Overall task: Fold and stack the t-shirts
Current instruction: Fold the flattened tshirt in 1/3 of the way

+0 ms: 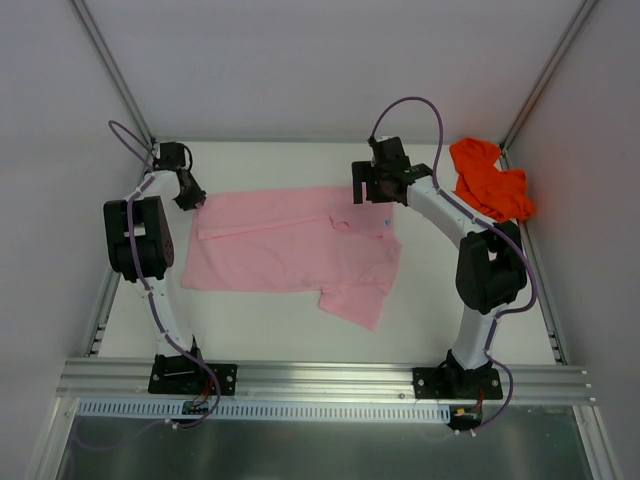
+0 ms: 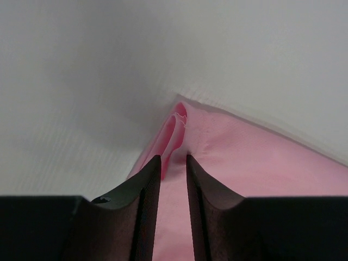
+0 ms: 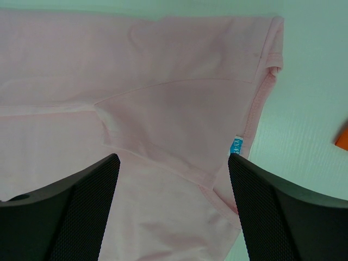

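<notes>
White table [image 1: 425,305] — pink shirt [image 1: 290,250] spread, left jaws closing on corner.

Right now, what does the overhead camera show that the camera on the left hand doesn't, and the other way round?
Only the overhead view shows the whole pink t-shirt spread on the table, the orange t-shirt bunched in the far right corner, and the right hand open over the pink one's far edge. Only the left wrist view shows a small fold of pink cloth between the closing fingers of the left hand. Both show that hand at the pink t-shirt's corner.
</notes>
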You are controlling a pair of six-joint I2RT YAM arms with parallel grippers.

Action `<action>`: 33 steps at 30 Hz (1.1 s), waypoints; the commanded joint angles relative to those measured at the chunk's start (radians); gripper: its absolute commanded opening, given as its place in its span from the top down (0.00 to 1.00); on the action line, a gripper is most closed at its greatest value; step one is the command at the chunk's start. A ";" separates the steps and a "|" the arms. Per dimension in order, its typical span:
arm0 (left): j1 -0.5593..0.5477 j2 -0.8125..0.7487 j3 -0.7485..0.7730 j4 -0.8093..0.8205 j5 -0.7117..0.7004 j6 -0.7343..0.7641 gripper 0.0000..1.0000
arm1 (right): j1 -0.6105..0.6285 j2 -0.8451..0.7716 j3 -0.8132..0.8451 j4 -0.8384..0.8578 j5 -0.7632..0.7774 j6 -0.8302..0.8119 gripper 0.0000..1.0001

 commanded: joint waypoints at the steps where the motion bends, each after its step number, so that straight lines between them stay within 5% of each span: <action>1: -0.007 0.015 0.030 -0.028 0.031 0.030 0.75 | -0.006 0.011 0.047 -0.002 0.015 -0.012 0.16; 11: -0.008 0.026 0.050 0.043 0.100 0.075 1.00 | -0.006 0.014 0.047 -0.008 0.020 -0.014 0.16; 23: -0.007 0.012 0.096 0.095 -0.029 0.131 1.00 | -0.011 0.027 0.073 -0.021 0.026 -0.023 0.16; 33: -0.007 -0.023 0.094 0.192 0.085 0.219 1.00 | -0.011 0.037 0.077 -0.021 0.021 -0.018 0.16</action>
